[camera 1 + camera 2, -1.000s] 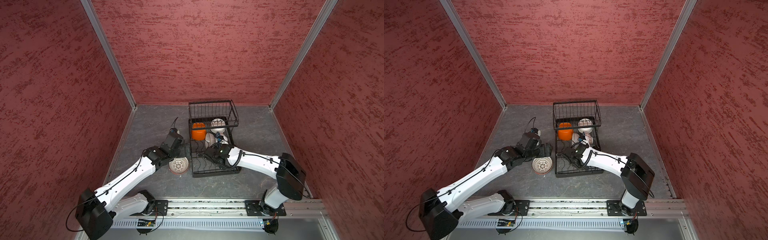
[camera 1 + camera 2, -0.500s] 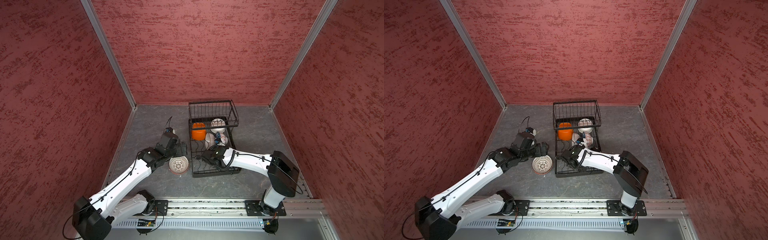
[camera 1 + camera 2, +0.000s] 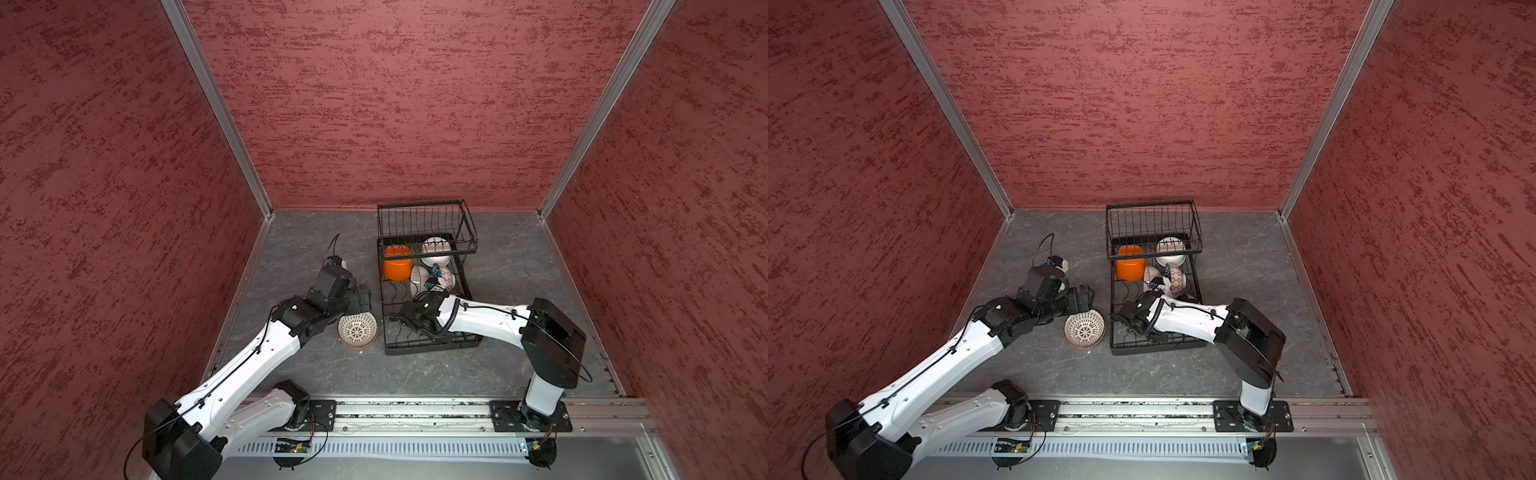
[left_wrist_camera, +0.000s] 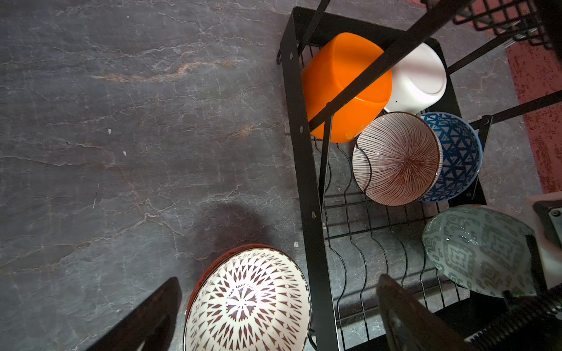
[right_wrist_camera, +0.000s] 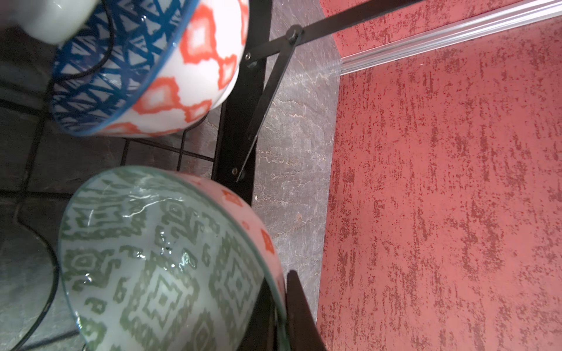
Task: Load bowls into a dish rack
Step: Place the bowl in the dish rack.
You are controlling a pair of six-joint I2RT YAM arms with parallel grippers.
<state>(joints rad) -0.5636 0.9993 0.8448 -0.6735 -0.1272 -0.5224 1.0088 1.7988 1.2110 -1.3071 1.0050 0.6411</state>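
Observation:
The black wire dish rack (image 3: 432,350) (image 3: 1154,348) stands near the centre of the floor in both top views. In its far end are an orange bowl (image 4: 340,85), a white bowl (image 4: 419,79), a red-striped bowl (image 4: 398,158) and a blue-patterned bowl (image 4: 459,152). My right gripper (image 5: 281,291) is shut on the rim of a green-patterned bowl (image 5: 158,261) (image 4: 477,252), held tilted over the rack's slot wires. A red-patterned bowl (image 3: 357,330) (image 4: 248,301) sits upright on the floor beside the rack. My left gripper (image 4: 279,285) hangs open above it, touching nothing.
The rack's raised basket (image 3: 424,224) overhangs the far end, and its slanted braces (image 4: 377,67) cross above the orange bowl. Red walls close in three sides. The arm rail (image 3: 415,409) runs along the front edge. Grey stone floor (image 4: 137,136) lies left of the rack.
My left arm has drawn back slightly to the left, away from the rack. My right arm has shifted a little leftward over the rack with the green bowl still in its grip.

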